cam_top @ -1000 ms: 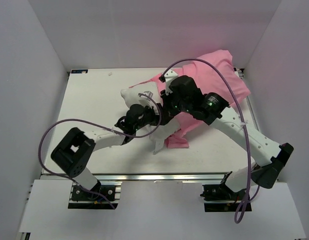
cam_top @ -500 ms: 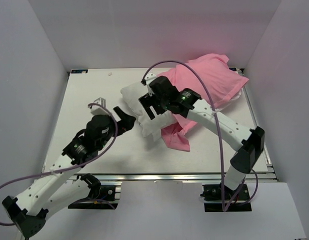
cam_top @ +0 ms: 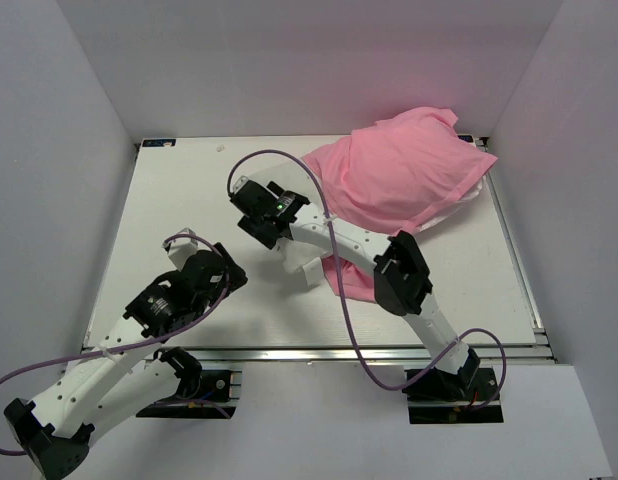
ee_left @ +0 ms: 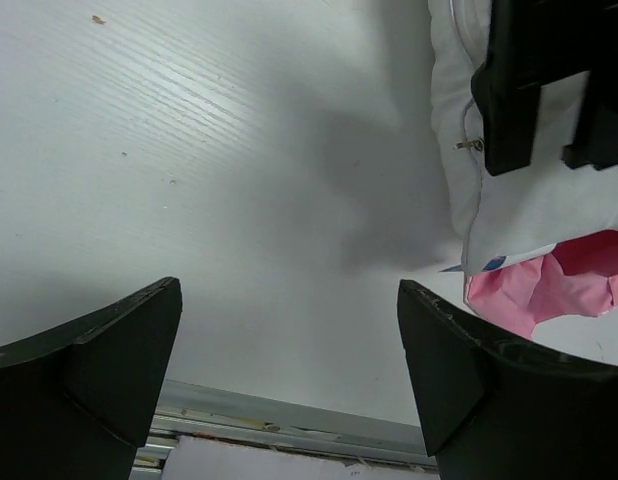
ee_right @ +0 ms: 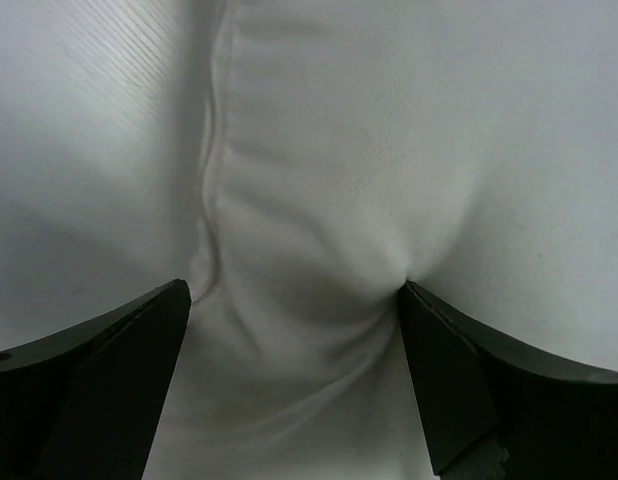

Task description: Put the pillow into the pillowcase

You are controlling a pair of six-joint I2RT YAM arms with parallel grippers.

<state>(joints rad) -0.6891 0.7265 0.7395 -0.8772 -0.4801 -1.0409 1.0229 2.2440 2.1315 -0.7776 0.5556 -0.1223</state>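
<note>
The pink pillowcase (cam_top: 399, 180) lies plump at the back right of the table and covers most of the pillow. The pillow's white end (cam_top: 297, 258) sticks out of its left opening. Over that bare end my right gripper (cam_top: 261, 225) stands open. In the right wrist view the pillow (ee_right: 319, 180) fills most of the frame; the right gripper (ee_right: 294, 290) straddles a fold, one fingertip (ee_right: 429, 330) denting the fabric. My left gripper (cam_top: 231, 274) is open over bare table, left of the pillow. In the left wrist view the left gripper (ee_left: 287, 292) is empty, with pillow (ee_left: 529, 205) and pillowcase (ee_left: 579, 285) at the right.
White walls close in the table on three sides. An aluminium rail (cam_top: 319, 353) runs along the front edge, the same rail (ee_left: 289, 425) showing in the left wrist view. Purple cables loop over both arms (cam_top: 279, 160). A small white scrap (cam_top: 221, 148) lies at the back.
The right gripper has opened and let go. The left arm drew back toward the front left. The right gripper moved left to the pillow's bare end, and the pillowcase now covers more of the pillow.
</note>
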